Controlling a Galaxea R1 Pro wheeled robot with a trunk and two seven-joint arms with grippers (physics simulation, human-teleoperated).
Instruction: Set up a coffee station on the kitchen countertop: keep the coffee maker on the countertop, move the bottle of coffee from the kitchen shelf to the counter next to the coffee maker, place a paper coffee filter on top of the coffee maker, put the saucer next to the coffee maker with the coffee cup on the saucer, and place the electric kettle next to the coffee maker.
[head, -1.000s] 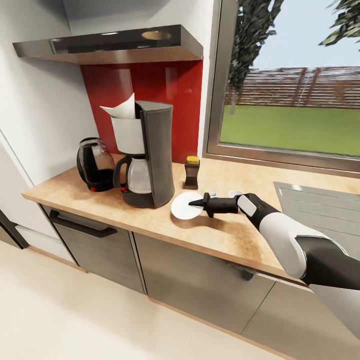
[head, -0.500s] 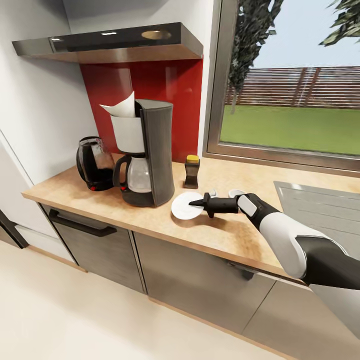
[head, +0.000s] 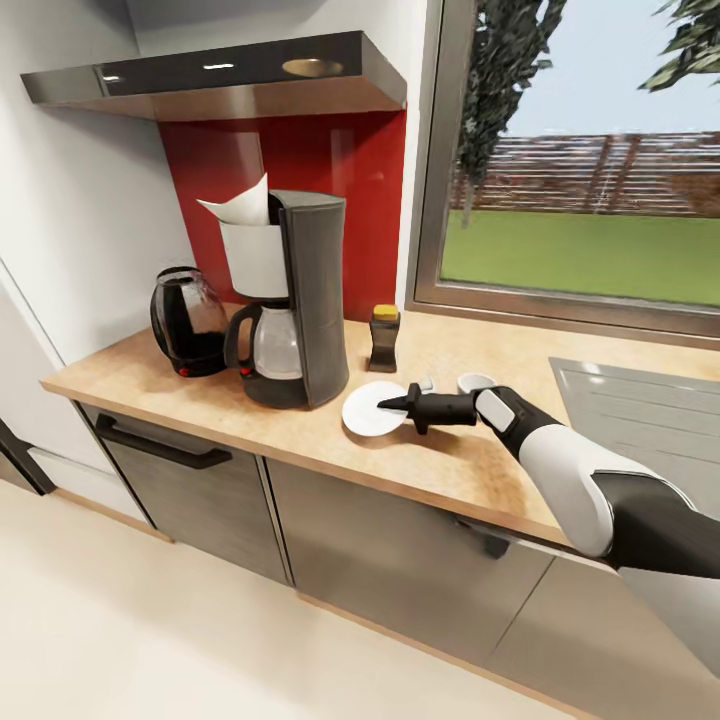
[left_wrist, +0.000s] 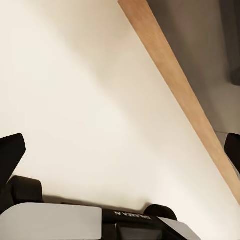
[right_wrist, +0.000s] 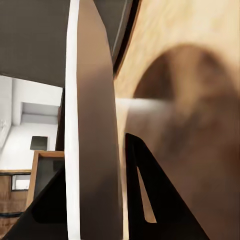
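Scene: a wooden worktop (head: 470, 470) is seen below a window (head: 590, 200), with a red splashback (head: 340, 200) and a range hood (head: 220, 85) above the appliances.
Coffee maker: the coffee maker (head: 290, 300) is stood upright on the worktop, a glass carafe (head: 270, 350) seated in its base.
Paper filter: a white paper coffee filter (head: 243, 207) is seen sitting in the top of the coffee maker.
Electric kettle: the dark electric kettle (head: 187, 322) is placed just beside the coffee maker, on the side away from the window.
Bottle of coffee: the bottle of coffee (head: 384, 339), yellow-capped, is stood on the worktop near the coffee maker's other side.
Saucer: the white saucer (head: 368, 410) is held at its rim by the right gripper (head: 392, 404), low over the worktop just in front of the bottle; whether it touches the surface cannot be told. In the right wrist view it is seen edge-on (right_wrist: 92, 125) between the jaws.
Coffee cup: a white coffee cup (head: 474, 382) is partly hidden behind the right wrist, apart from the saucer.
Right jaws: clamped on the saucer's edge.
Left gripper: the left gripper (left_wrist: 120, 150) is pointed at pale floor (left_wrist: 85, 100) beside a wooden skirting strip (left_wrist: 180, 100); its jaws are spread wide, with nothing between them.
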